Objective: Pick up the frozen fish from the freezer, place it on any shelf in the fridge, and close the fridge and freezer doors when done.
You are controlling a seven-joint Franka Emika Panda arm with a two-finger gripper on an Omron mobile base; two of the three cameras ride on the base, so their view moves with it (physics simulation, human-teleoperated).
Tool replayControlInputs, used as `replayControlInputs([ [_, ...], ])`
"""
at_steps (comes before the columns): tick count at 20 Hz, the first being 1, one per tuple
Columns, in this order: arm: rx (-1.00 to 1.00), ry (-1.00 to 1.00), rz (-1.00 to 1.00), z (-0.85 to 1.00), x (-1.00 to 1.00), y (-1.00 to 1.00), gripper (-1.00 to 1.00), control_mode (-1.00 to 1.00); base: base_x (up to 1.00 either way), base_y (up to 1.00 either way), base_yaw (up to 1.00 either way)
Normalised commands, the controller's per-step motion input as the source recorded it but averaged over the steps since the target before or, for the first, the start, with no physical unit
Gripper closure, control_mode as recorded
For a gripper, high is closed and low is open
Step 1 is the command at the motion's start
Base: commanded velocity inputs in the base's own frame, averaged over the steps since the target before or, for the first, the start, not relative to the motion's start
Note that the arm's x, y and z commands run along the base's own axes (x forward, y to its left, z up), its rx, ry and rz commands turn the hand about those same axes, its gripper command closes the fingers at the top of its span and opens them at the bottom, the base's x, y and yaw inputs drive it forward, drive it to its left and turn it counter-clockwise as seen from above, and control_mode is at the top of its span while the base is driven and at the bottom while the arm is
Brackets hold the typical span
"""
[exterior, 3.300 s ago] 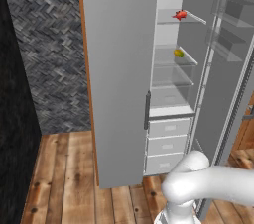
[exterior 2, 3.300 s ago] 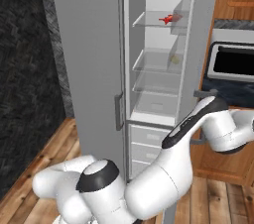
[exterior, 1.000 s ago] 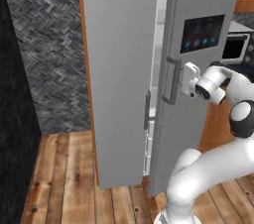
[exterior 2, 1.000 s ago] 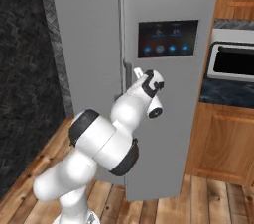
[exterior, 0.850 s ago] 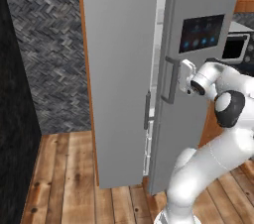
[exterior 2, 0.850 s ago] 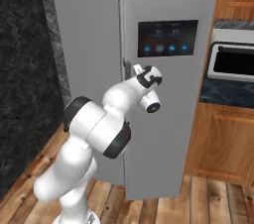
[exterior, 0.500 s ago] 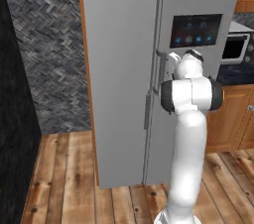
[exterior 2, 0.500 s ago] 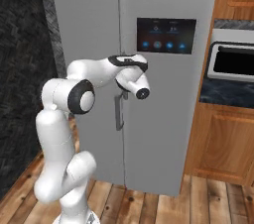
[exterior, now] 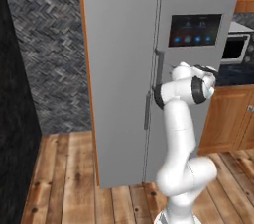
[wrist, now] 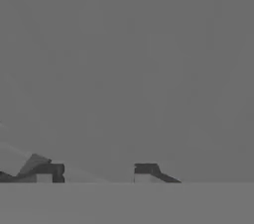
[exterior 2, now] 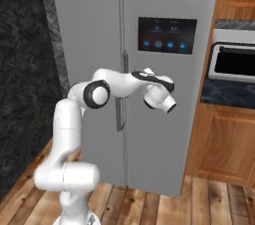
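Both doors shut, tool beside the fridge door.

Tool (wrist: 96, 171) open, gripping nothing visible, close against plain grey door face. Fridge and freezer doors (exterior: 129, 69) flush together, tall, flat, grey, with vertical bar handles (exterior 2: 119, 109) at the centre seam; dark screen (exterior 2: 167, 35) with blue icons on the wider one. Right of the doors: microwave (exterior 2: 234, 62) on dark worktop (exterior 2: 226, 94) above wooden cabinets (exterior 2: 224, 144). Frozen fish hidden, presumably behind the doors.

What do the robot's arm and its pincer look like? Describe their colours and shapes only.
The arm is glossy white, built of rounded tubular segments with dark bands at the joints. The pincer ends in two small dark, blocky finger tips.
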Motion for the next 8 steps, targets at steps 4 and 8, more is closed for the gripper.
replayControlInputs([
  [4, 0.00, 0.01, 0.00, 0.00, 0.00, 0.00, -1.00, -1.00, 0.00, 0.00, 0.00],
  [8, 0.00, 0.00, 0.00, 0.00, 0.00, 0.00, -1.00, -1.00, 0.00, 0.00, 0.00],
])
